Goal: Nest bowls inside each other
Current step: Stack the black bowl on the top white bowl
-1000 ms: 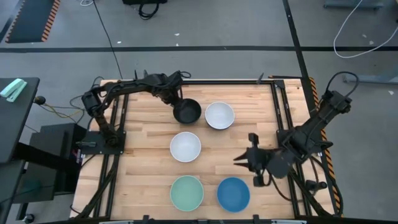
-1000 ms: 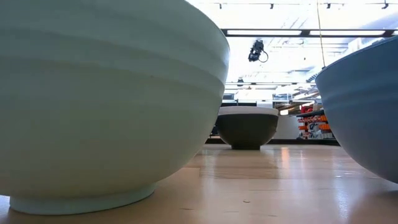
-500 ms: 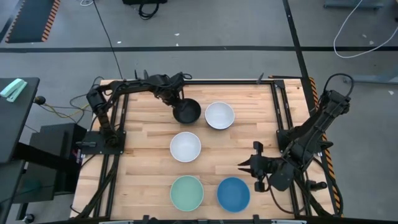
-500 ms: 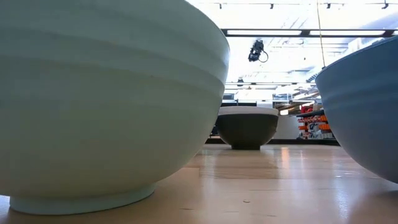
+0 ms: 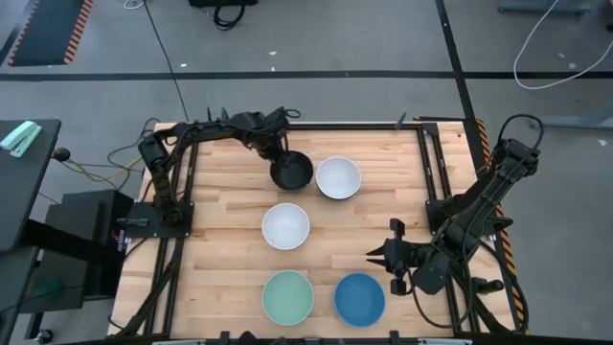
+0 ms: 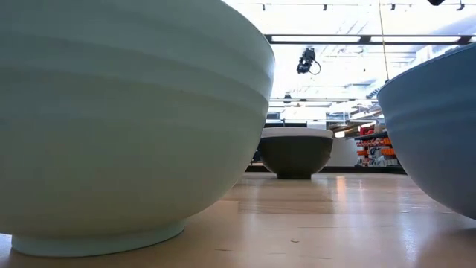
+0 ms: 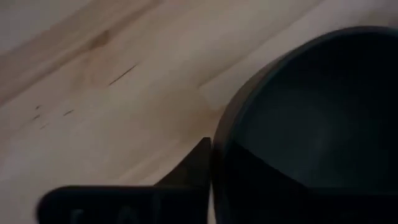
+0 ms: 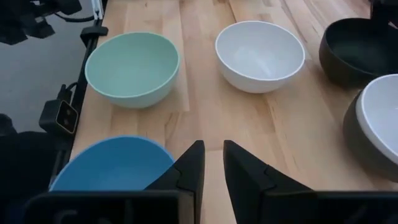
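Note:
A black bowl (image 5: pixel 291 172) sits near the far edge, with my left gripper (image 5: pixel 277 155) shut on its left rim. Just to its right, a white bowl (image 5: pixel 338 177) rests nested in a second black bowl (image 8: pixel 357 144). Another white bowl (image 5: pixel 285 226) stands at the table's middle. The mint green bowl (image 5: pixel 288 296) and the blue bowl (image 5: pixel 359 299) stand by the near edge. My right gripper (image 5: pixel 374 256) hovers slightly open just beyond the blue bowl's right side, touching nothing. In the low view the mint bowl (image 6: pixel 126 119) hides the held black bowl. My left gripper holds the black bowl by its rim (image 7: pixel 219 140) on the side toward the table's left. One finger (image 7: pixel 194 167) lies outside the wall; the other is lost in the dark inside. The fingers slant down from the far left. Whether the bowl's base touches the table, I cannot tell.
Black rails (image 5: pixel 433 182) run along the table's left and right sides, where the arm bases stand. Bare wood (image 5: pixel 230 240) lies left of the middle white bowl and between the two rows of bowls.
My right gripper has moved toward the near edge, closer to the blue bowl. My left gripper has shifted slightly to the right, carrying the black bowl a little toward the nested white bowl.

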You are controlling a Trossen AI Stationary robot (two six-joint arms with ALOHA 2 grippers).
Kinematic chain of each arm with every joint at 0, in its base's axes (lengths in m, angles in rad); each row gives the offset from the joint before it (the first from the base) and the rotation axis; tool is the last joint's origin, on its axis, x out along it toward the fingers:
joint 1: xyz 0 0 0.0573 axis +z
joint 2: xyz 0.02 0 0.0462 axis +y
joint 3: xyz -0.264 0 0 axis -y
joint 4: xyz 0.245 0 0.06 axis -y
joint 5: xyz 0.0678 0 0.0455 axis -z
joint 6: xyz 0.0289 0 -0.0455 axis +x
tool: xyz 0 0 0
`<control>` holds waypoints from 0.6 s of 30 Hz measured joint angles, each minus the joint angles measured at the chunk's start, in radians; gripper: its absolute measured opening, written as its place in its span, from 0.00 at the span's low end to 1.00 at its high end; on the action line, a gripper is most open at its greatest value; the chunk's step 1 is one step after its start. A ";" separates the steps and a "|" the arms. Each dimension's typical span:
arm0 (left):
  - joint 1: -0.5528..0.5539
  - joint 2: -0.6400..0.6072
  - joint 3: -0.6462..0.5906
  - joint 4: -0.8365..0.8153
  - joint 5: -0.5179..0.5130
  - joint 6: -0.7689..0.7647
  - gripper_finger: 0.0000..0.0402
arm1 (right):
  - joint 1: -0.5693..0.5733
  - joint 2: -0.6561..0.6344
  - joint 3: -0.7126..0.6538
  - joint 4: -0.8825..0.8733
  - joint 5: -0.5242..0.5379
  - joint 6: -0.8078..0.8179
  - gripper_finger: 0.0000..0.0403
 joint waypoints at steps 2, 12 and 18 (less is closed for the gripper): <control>-0.009 0.000 0.029 0.003 -0.002 0.007 0.03 | 0.000 0.000 0.000 0.001 0.000 0.000 0.17; -0.054 0.000 0.257 -0.175 -0.042 0.021 0.03 | 0.000 0.000 0.000 0.003 0.000 0.000 0.17; -0.104 0.000 0.397 -0.255 -0.067 0.016 0.03 | 0.005 0.000 0.000 0.003 0.000 0.001 0.17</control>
